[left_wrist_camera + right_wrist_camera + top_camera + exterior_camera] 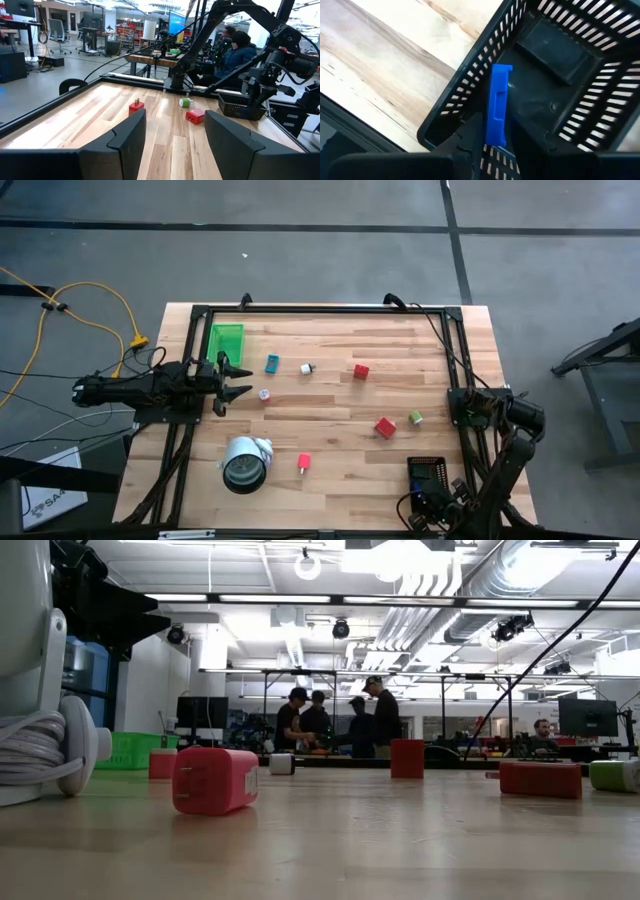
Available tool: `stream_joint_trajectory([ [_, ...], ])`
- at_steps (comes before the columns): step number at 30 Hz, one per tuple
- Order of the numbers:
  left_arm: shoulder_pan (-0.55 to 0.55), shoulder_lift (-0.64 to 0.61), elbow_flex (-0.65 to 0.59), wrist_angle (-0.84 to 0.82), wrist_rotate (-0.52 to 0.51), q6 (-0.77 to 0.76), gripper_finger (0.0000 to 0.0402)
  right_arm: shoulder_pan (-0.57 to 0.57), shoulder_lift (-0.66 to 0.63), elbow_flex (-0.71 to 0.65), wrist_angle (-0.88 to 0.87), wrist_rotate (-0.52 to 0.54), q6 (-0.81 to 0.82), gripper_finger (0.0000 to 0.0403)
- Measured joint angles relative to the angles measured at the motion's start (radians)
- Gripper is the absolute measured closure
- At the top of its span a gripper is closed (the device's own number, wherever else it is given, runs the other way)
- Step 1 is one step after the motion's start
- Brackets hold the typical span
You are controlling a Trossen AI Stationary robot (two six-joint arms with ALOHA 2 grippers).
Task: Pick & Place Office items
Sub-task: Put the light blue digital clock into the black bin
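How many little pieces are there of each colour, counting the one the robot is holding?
Red blocks: 3
White bits: 2
Teal bit: 1
Green cylinder: 1
Blue piece, in the fingers of the right gripper: 1
Total: 8

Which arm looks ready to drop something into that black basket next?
The right arm. Its end effector grips a blue piece above the black basket. The left end effector waits open by the green tray, holding nothing.
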Motion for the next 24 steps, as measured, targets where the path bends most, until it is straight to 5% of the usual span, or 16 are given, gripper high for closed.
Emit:
stream_joint_trajectory([
  [14, 0.0, 0.0, 0.0, 0.0, 0.0, 0.0, 0.0206, -0.006, -0.043, 0.0, -0.074, 0.049, -0.028, 0.0318],
  [24, 0.0, 0.0, 0.0, 0.0, 0.0, 0.0, 0.0206, -0.129, -0.102, 0.0, -0.074, 0.149, -0.301, 0.0318],
])
